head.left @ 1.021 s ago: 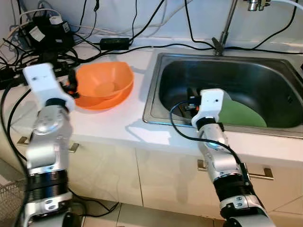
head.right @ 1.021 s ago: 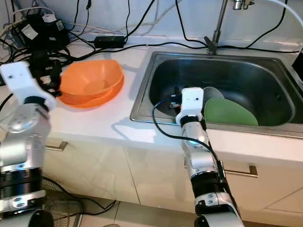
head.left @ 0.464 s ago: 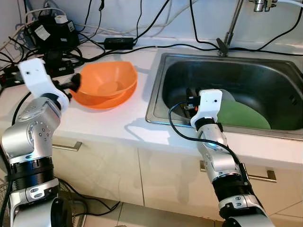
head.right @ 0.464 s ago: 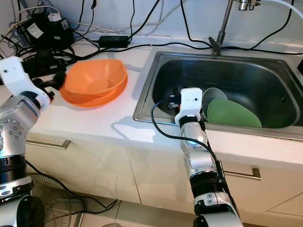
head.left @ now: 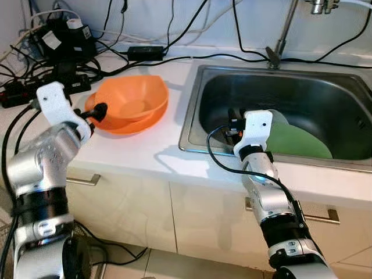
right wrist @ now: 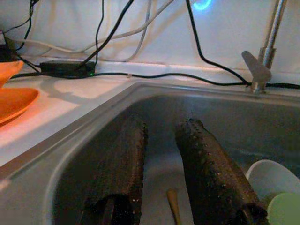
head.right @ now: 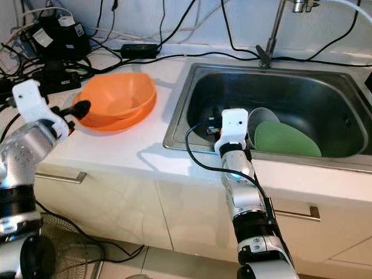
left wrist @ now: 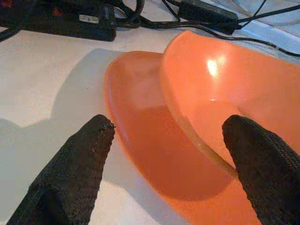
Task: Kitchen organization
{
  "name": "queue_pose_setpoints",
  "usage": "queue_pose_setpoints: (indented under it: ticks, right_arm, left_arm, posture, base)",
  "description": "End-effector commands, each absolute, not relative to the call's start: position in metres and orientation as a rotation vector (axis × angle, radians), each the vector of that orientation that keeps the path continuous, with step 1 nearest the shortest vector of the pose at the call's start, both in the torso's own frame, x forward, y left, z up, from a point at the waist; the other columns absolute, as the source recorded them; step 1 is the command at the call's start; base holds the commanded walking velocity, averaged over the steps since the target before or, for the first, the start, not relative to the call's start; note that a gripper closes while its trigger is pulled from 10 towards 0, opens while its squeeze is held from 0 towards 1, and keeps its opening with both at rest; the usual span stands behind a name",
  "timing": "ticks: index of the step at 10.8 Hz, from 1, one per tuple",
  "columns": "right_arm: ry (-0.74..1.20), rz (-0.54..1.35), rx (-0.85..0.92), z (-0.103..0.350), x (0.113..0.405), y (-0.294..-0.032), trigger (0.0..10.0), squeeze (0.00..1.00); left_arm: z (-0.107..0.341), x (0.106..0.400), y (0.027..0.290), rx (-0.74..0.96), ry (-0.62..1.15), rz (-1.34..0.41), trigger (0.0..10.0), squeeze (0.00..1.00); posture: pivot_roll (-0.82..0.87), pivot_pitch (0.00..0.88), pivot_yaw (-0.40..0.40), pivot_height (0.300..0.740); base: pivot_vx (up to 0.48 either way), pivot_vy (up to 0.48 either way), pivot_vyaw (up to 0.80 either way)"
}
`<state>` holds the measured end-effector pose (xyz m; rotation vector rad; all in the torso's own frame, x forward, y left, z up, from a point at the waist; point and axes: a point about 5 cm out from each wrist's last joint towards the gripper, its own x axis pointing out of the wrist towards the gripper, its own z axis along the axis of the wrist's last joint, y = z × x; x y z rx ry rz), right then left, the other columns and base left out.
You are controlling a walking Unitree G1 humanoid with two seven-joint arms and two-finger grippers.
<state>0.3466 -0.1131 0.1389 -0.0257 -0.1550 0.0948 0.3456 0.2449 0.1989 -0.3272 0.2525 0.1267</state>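
The head views are evenly and brightly lit from above, and sharp throughout. Soft shadows are cast on the white counter (head.left: 139,152) toward 6 o'clock. A glare spot is seen on the orange bowl (left wrist: 220,93) at 1 o'clock. The sink (right wrist: 154,117) view is dimmer, grainy and slightly soft, with near fingers blurred.

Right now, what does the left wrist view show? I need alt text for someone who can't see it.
Two open black fingers frame the rim of stacked orange bowls on a white counter. Black cables and a power strip lie behind the bowls.
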Motion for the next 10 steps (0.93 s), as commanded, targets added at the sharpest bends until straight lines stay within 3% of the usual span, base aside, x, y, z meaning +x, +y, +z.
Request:
queue_pose_setpoints:
  ticks: [1, 10]
  right_arm:
    - [-0.185, 0.089, -0.006, 0.148, 0.35, -0.111, 10.0, 0.0]
    - [-0.188, 0.106, 0.004, 0.147, 0.35, -0.103, 10.0, 0.0]
  left_arm:
    - [0.197, 0.349, 0.243, -0.337, 0.263, 0.117, 10.0, 0.0]
    - [0.201, 0.358, 0.23, -0.45, 0.246, 0.046, 10.0, 0.0]
  posture:
    - [0.1, 0.0, 0.072, 0.74]
    - [0.09, 0.0, 0.085, 0.74]
  base:
    - [0.0, 0.0, 0.0]
    - [0.0, 0.0, 0.0]
